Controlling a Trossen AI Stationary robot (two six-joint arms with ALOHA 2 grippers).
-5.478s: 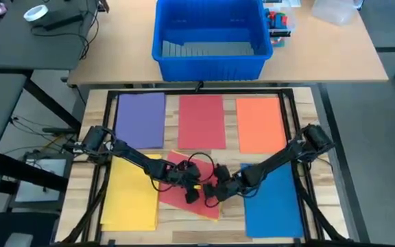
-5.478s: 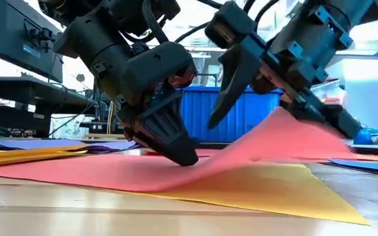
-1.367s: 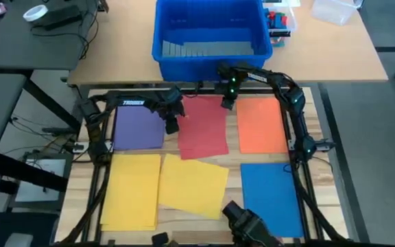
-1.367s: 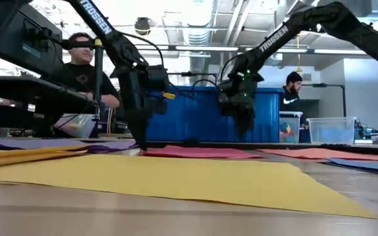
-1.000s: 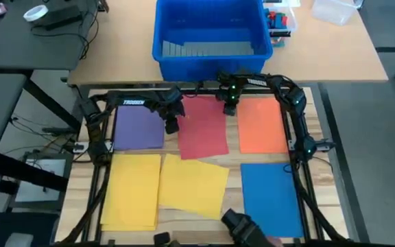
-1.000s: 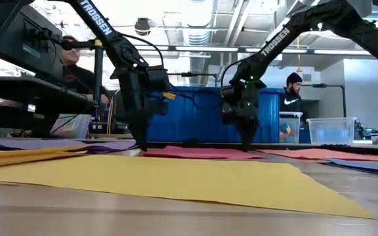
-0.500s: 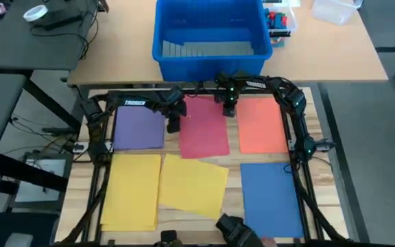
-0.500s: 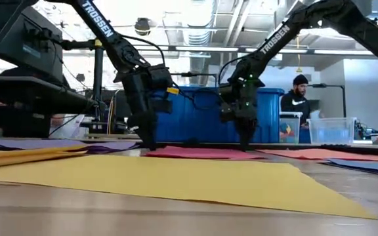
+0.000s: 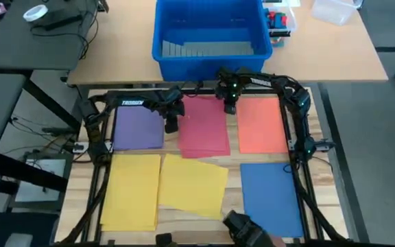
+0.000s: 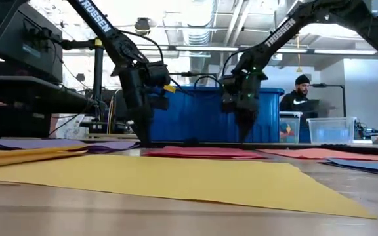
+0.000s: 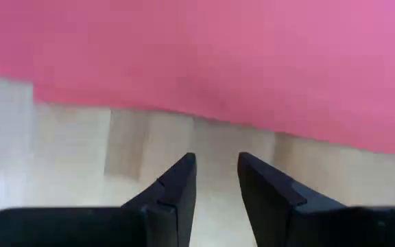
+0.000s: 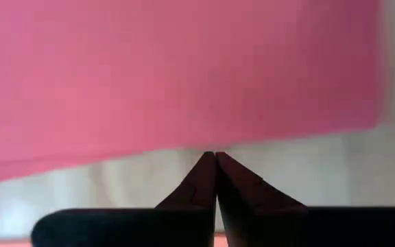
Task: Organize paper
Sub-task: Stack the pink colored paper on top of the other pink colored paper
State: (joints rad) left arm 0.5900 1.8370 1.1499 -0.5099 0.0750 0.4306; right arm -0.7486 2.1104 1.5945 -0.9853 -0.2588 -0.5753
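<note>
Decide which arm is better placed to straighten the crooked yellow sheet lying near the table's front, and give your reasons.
Probably left. The crooked yellow paper sheet lies on the left half, nearer the left pincer, which is slightly open. The right pincer is shut, farther back.

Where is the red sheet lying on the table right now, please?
In the high view, the red sheet lies flat in the far row's middle, between the purple sheet and the orange sheet.

Coloured paper sheets (image 9: 204, 127) flat on table; one yellow sheet (image 9: 193, 185) askew.
</note>
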